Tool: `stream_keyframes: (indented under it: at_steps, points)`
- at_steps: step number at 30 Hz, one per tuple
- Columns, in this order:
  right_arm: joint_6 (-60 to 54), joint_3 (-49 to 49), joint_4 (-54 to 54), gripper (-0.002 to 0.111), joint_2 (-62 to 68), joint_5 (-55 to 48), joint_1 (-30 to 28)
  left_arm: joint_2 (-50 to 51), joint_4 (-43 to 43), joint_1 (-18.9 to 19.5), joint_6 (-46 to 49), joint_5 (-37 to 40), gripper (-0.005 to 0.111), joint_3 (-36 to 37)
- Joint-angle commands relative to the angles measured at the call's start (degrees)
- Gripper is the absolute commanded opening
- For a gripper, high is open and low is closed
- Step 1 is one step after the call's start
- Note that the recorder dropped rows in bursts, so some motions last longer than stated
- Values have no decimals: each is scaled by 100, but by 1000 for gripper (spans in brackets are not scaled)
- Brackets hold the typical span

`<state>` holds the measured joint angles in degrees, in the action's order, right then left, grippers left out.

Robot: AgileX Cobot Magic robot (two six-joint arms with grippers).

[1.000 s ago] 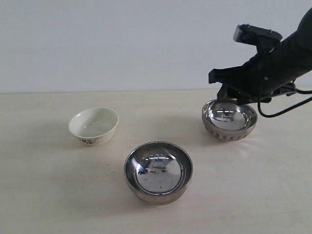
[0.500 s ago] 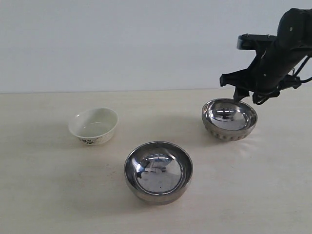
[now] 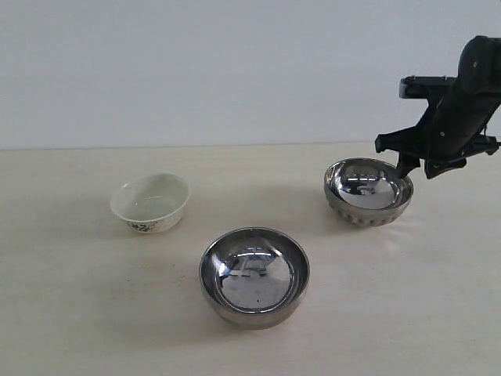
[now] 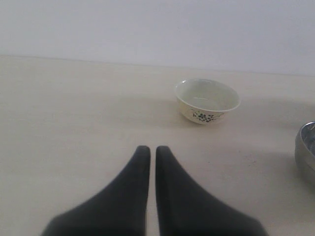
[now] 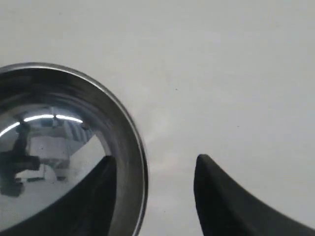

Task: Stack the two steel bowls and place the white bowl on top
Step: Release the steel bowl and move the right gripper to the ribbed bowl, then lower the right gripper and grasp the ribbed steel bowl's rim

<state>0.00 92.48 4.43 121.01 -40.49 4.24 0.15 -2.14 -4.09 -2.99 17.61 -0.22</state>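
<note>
Bowls all stand mouth-up on your table (image 3: 78, 313), well apart: ribbed bowl (image 3: 368, 192) right, smooth bowl (image 3: 254, 276) front centre, white bowl (image 3: 150, 202) left. Your right gripper (image 5: 153, 161) is spread wide astride the ribbed bowl's rim; left gripper (image 4: 149, 150) nearly closed, empty.

The right arm (image 3: 458, 102) comes in high from the right side, black and bent sharply near its end, so that the right gripper (image 5: 153, 164) points downward. Its jaws stand well apart, the two dark fingers (image 5: 216, 196) tapering to blunt tips. The left gripper (image 4: 152, 150) sits higher and level, facing forward, its jaws drawn together with only a thin slit between them.
</note>
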Motion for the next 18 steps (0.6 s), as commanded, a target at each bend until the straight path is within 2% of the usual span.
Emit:
stream_keyframes:
  at_steps: [1, 5, 7, 9, 10, 18]
  points:
    - [-270, 21, 299, 43, 321, 124, -31, -15, 10, 15, -5, -1, 4, 22]
    - [-311, 21, 411, 40, 494, 194, -31, -15, 10, 15, -5, -1, 4, 22]
    - [-311, 21, 411, 26, 506, 190, -31, -15, 10, 15, -5, -1, 4, 22]
    - [-311, 21, 411, 4, 492, 134, -31, -15, 10, 15, -5, -1, 4, 22]
    - [-296, 21, 426, 0, 492, 123, -31, -15, 10, 15, -5, -1, 4, 22]
    - [-346, 21, 545, 0, 482, -49, -31, -15, 10, 15, -5, -1, 4, 22]
